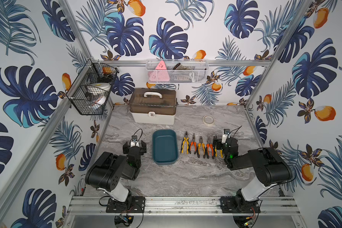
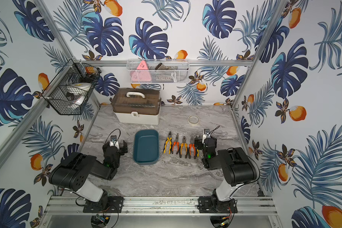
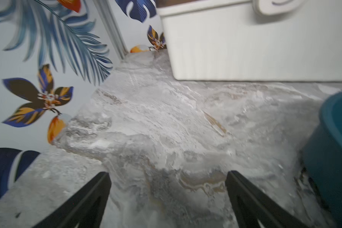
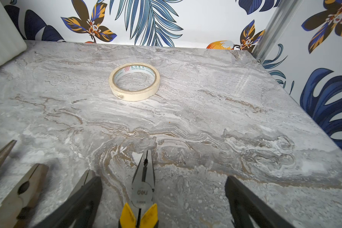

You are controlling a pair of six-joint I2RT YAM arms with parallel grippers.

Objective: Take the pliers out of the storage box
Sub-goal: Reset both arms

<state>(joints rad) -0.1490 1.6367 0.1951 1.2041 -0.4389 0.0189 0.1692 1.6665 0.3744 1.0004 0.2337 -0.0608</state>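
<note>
We see the five pliers (image 1: 200, 145) lying in a row on the desk (image 1: 186, 177), just beside the storage box (image 1: 164, 147). The left end effector (image 3: 167, 173) and right end effector (image 4: 163, 177) both stand spread, the right straddling the outermost pair.

Marble table (image 1: 186, 177) with storage box (image 1: 164, 147), pliers (image 1: 200, 140), white case (image 1: 153, 116), tape (image 4: 134, 96)

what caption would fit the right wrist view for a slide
Open right gripper framing yellow-handled pliers lying on the marble table, tape roll beyond
</note>
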